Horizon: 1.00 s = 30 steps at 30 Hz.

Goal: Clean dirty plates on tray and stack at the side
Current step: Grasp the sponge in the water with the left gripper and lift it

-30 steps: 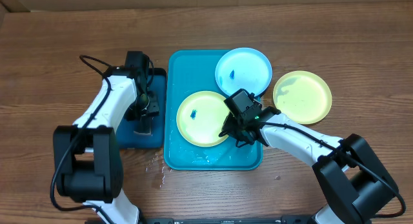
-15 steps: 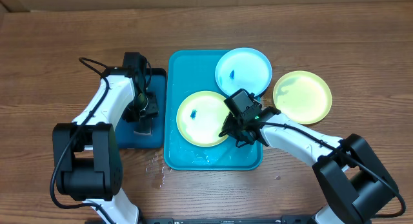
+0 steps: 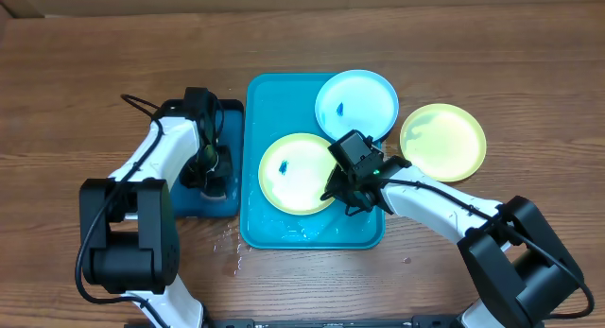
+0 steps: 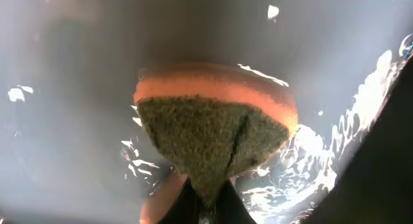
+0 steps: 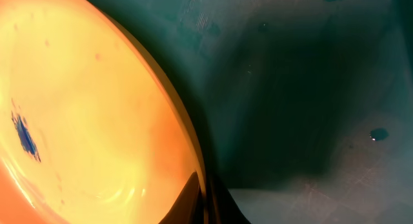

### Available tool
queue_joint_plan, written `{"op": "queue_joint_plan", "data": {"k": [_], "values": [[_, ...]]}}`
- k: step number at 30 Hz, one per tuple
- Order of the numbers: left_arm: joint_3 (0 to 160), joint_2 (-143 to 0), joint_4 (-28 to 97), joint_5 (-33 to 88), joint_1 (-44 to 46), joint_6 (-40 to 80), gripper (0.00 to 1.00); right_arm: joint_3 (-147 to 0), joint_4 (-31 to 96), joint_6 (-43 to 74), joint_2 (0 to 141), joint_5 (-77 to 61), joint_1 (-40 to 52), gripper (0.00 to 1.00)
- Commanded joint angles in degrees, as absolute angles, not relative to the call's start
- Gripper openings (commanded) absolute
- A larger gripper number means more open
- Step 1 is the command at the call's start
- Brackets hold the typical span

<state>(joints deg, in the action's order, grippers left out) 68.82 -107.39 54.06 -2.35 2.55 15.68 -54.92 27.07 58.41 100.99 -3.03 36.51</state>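
At the centre of the brown wooden surface point(image 3: 85, 73) lies the large bright turquoise rectangular plastic tray point(image 3: 269, 101), wet along its near end. On its floor sits a round yellow-green plastic plate point(image 3: 295, 174) with a small blue smear point(image 3: 283, 164) left of its middle. My right jaws are closed on this plate's rim, on the side towards my right arm. In the right wrist view the thin edge of the plate point(image 5: 97, 121) runs down between my two fingertips point(image 5: 184, 208), and beside it the tray's floor point(image 5: 310, 88) carries a few droplets.

A round light blue plastic plate point(image 3: 359, 106), also smeared blue, lies at the tray's far right corner and overlaps the rim there. A second yellow-green plate point(image 3: 442, 142) rests on the bare surface to the right of the tray, just beside the light blue plate.

Left of the turquoise tray, side by side with it, stands a smaller dark blue tray with a black rim point(image 3: 232, 111). My left jaws are down inside it, pinched shut on a sponge point(image 4: 213, 130) with an orange body and a green scouring face. The grip squeezes the sponge's near end into a fold. Water glints on the dark tray's floor point(image 4: 64, 56) around it.
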Motion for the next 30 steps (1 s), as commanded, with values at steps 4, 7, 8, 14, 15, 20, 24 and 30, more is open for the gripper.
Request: {"op": "queue_joint_plan", "data": {"k": [4,7,8,14,15,20,24,30], "values": [[78.7,-107.9,57.7,-1.9,0.2,14.8,0.04,-54.8,27.1,58.3,101.8,-2.5,36.2,0.04],[82.5,-107.6,60.1,-1.7,-0.8,14.8,0.04,-54.8,27.1,58.3,101.8,-2.5,36.2,0.04],[83.4,-107.3,60.7,-1.7,-0.9,14.8,0.04,-54.8,27.1,58.3,101.8,-2.5,36.2,0.04],[85.0,-101.9,61.6,-0.1,-1.1,14.7,0.04,-54.8,27.1,58.3,101.8,-2.5,36.2,0.16],[85.0,-100.9,61.9,0.2,-1.1,14.7,0.04,-54.8,27.0,58.3,101.8,-2.5,36.2,0.17],[84.9,-96.1,62.8,-1.4,-0.8,14.1,0.04,-54.8,27.1,58.3,101.8,-2.5,36.2,0.17],[85.0,-94.1,63.0,-1.8,-0.8,14.1,0.04,-54.8,27.1,58.3,101.8,-2.7,36.2,0.18],[85.0,-91.9,64.1,-6.5,-0.8,14.1,0.04,-54.8,27.0,56.5,101.8,-2.6,36.2,0.11]]}}
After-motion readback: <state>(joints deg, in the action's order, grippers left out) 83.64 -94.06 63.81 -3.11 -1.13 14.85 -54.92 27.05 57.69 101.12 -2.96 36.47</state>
